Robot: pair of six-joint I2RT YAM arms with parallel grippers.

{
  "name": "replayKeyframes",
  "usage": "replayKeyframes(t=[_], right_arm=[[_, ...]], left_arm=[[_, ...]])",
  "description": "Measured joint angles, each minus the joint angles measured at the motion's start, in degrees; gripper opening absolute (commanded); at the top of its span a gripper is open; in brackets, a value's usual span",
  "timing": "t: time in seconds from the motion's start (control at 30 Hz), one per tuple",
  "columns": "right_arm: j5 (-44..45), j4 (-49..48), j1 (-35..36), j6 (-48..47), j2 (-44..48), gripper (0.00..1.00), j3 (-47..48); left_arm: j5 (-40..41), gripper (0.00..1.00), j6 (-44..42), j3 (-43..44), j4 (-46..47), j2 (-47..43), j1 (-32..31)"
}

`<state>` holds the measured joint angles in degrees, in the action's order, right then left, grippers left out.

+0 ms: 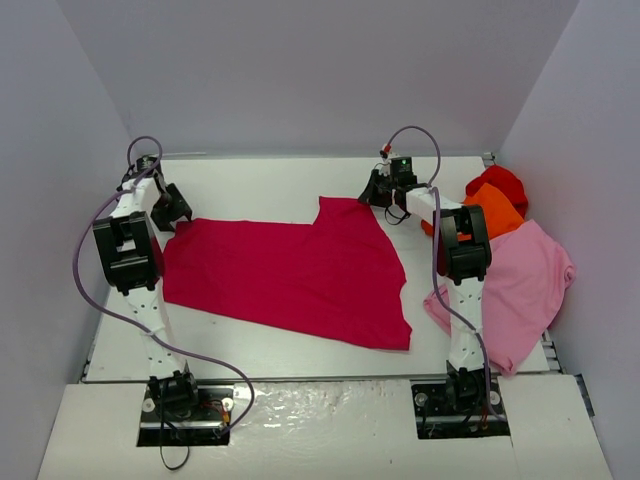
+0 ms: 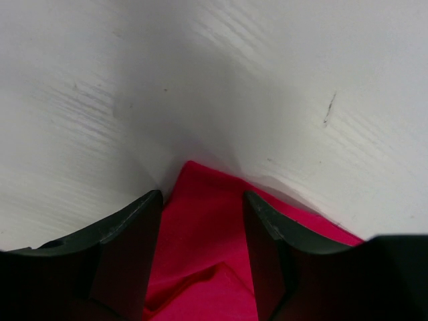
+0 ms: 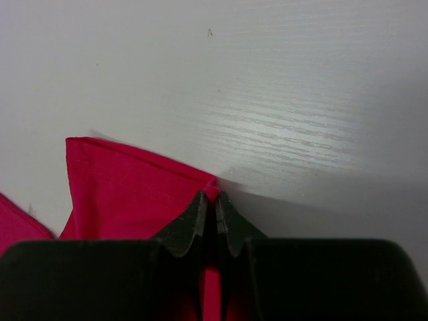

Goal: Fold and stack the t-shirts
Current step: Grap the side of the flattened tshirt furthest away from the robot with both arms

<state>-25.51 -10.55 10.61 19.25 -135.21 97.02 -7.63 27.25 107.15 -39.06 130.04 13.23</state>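
Plain crimson t-shirt (image 1: 290, 275) on white table (image 1: 260, 178)

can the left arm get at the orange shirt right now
Probably not: the orange shirt lies at the far right, beyond the right arm, while the left gripper sits at the opposite side.

White wood-grain table (image 1: 270, 175); crimson t-shirt (image 1: 290, 270) spread flat across the middle; light pink t-shirt (image 1: 520, 285) rumpled at the right edge; orange t-shirt (image 1: 497, 210) and red t-shirt (image 1: 500, 182) bunched just behind it.
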Motion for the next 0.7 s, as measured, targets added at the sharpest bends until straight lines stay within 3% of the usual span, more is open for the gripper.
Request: replayKeyframes(t=[0.27, 0.7], right_arm=[[-0.1, 0.0, 0.0, 0.0, 0.1, 0.0, -0.2], [-0.4, 0.0, 0.0, 0.0, 0.5, 0.0, -0.7]], left_arm=[[4.1, 0.49, 0.2, -3.7, -0.2, -2.4, 0.0], [5.1, 0.49, 0.3, -1.5, -2.9, -1.1, 0.0]])
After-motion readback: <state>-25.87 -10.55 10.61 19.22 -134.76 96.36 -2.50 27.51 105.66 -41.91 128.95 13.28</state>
